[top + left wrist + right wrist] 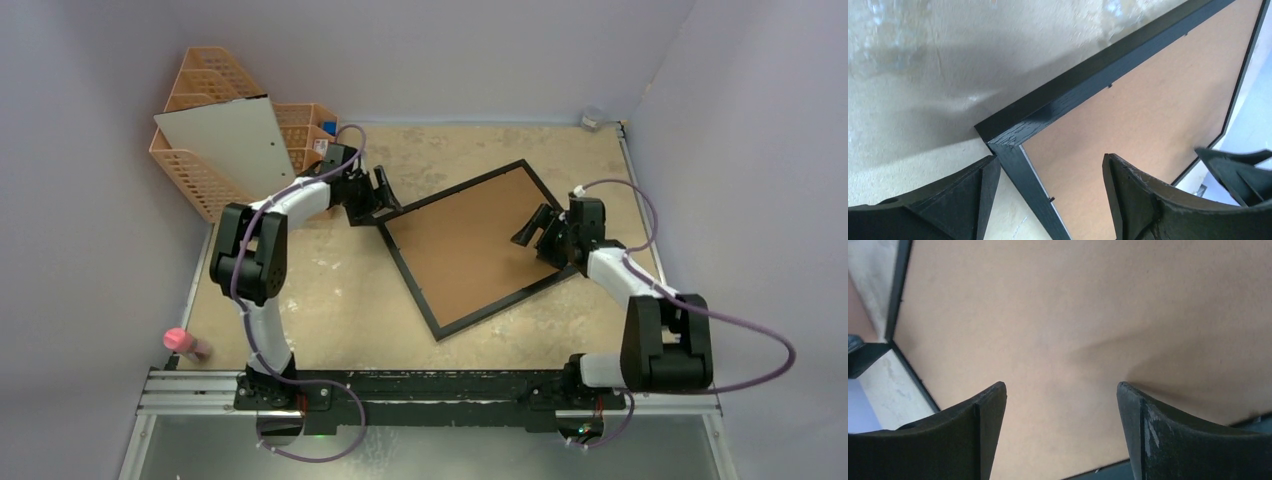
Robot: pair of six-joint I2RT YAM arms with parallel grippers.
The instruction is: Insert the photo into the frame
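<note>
The frame (505, 303) lies turned at an angle in the middle of the table, its thin black border around a brown backing board (465, 250) that faces up. My left gripper (386, 196) hovers open at the frame's left corner. In the left wrist view that corner (1008, 142) sits between the spread fingers (1051, 159), with one finger outside the border and one over the board. My right gripper (535, 228) is open above the board's right part, and brown board (1048, 315) and a strip of the frame's dark border show between its fingers (1061, 387). The photo is out of view.
An orange basket organiser (215, 110) stands at the back left with a pale board (225, 135) leaning on it. A pink-capped item (180, 342) lies by the left front edge. A small object (592, 120) sits in the back right corner. Grey walls enclose the table.
</note>
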